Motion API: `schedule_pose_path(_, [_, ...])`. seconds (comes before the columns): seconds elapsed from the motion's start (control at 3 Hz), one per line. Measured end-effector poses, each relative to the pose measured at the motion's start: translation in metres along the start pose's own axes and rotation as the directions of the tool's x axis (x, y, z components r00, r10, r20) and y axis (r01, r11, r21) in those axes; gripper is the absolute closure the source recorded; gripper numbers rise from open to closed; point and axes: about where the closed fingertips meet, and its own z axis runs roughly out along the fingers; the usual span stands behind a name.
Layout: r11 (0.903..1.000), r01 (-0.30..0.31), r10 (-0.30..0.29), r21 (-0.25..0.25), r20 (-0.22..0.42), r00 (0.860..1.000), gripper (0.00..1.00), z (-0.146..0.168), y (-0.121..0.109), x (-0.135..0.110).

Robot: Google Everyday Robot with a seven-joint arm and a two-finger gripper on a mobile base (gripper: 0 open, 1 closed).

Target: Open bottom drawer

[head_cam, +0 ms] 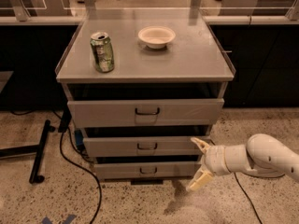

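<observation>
The bottom drawer (147,170) is the lowest and narrowest of three grey fronts on the metal cabinet, with a small black loop handle (148,171). Its front sits close to the cabinet body and no tray inside shows. My gripper (200,163) is at the right end of the drawers, reaching in from the right on a white arm. Its two cream fingers are spread apart, one by the middle drawer's right end (200,144), the other low near the bottom drawer's right corner (198,181). It holds nothing.
A green can (102,52) and a white bowl (156,35) stand on the cabinet top (196,55). The top drawer (145,112) and middle drawer (145,146) sit above. Black cables (70,157) and a black stand foot (39,150) lie on the speckled floor at left.
</observation>
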Motion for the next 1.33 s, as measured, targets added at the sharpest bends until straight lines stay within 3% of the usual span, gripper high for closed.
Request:
schedule_pose_path(0.33, [0.9997, -0.015, 0.015, -0.019, 0.009, 1.000, 0.00, 0.027, -0.005, 0.033])
schedule_pose_path(0.67, [0.9982, -0.047, 0.049, -0.036, 0.048, 0.998, 0.00, 0.080, 0.001, 0.086])
schedule_pose_path(1.0, [0.9925, -0.107, 0.113, -0.060, 0.109, 0.988, 0.00, 0.155, 0.012, 0.148])
schedule_pose_path(1.33, [0.9832, -0.167, 0.176, -0.072, 0.140, 0.974, 0.00, 0.220, 0.033, 0.185])
